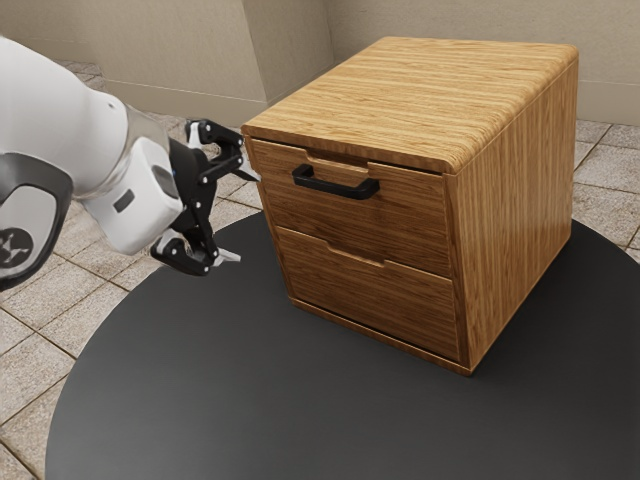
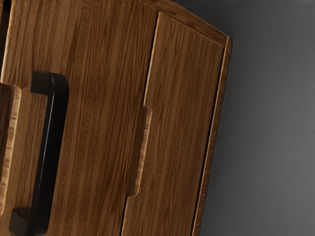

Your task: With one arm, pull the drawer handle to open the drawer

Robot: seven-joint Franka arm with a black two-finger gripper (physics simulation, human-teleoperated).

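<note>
Tiles (image 1: 40, 300) are ringing the black table (image 1: 300, 410) bearing the cabinet (image 1: 500, 200), and the gripper (image 1: 240, 213) is hovering mid-left, fingers (image 1: 228, 160) spread, handle (image 1: 335, 184) apart toward frame centre.

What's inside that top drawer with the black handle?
Nothing of the inside shows. The top drawer looks closed, so only its wooden front and the black handle are visible; any contents are hidden behind that front.
</note>
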